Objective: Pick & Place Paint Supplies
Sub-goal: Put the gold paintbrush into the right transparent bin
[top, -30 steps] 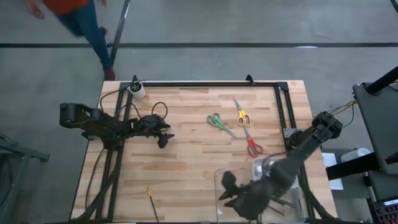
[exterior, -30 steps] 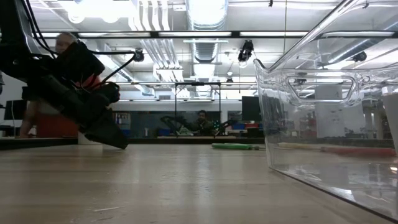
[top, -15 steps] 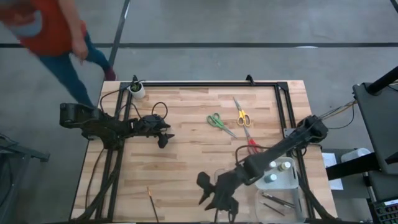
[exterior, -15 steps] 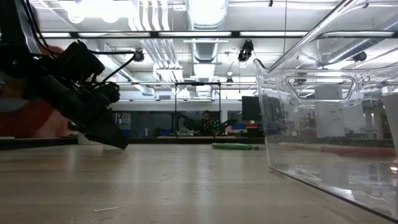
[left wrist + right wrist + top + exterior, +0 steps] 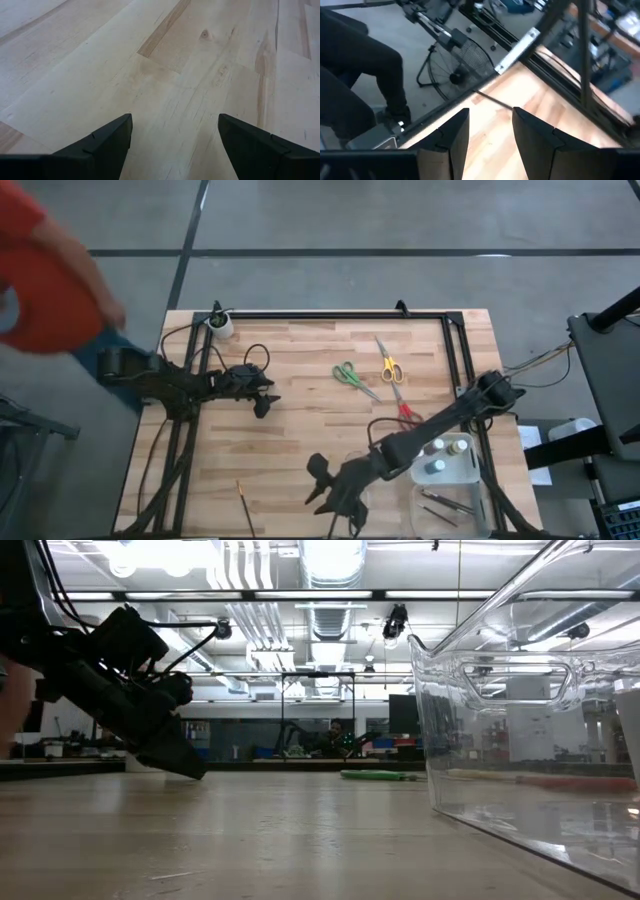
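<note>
With bottles [image 5: 447,452] and brushes [image 5: 440,508] already lying in the clear tray [image 5: 478,510], I am reaching my right pincer [image 5: 325,500], fingers parted and grasping nothing, beyond the tray toward a lone brush [image 5: 245,507], three scissors [image 5: 384,385] waiting above the tray.

Clear tray [image 5: 470,480], white cup [image 5: 219,325], person [image 5: 45,290] beside table [image 5: 300,420].

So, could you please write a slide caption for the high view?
Right gripper reaches toward a brush near the table's front edge; left gripper waits, fingers open.
</note>
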Controlling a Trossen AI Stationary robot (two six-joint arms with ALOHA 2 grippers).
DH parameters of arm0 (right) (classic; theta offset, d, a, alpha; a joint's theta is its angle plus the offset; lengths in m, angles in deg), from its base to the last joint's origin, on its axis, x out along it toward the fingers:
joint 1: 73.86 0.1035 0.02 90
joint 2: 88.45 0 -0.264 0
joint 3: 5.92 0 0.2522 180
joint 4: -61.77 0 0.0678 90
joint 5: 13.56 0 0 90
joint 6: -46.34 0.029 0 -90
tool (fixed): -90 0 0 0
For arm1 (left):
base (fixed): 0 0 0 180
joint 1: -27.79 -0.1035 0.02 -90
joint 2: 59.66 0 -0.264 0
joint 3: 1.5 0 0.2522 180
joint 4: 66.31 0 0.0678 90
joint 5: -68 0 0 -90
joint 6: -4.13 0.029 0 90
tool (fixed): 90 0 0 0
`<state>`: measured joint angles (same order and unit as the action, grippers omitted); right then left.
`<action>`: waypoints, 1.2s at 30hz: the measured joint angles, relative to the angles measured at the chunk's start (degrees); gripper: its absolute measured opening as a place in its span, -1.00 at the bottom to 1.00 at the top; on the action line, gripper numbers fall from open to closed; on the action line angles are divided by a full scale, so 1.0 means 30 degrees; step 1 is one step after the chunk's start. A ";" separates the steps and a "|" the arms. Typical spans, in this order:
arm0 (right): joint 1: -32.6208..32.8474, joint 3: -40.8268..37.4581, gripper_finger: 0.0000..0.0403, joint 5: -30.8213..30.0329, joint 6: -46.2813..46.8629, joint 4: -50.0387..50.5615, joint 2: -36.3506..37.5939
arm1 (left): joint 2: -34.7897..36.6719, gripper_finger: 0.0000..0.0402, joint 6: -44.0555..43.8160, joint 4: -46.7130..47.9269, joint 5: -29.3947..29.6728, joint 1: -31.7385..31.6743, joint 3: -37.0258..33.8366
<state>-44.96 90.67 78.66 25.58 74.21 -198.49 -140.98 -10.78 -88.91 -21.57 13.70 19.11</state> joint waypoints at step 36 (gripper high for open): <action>-0.1749 -1.5052 -0.28 -0.1817 0.3928 -0.8728 1.3225 | 0.0000 0.51 0.0000 -0.0007 -0.0003 0.0000 -0.0007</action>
<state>-50.20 45.51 73.21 37.36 48.02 -158.81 -140.98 -10.78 -88.93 -21.58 13.70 19.09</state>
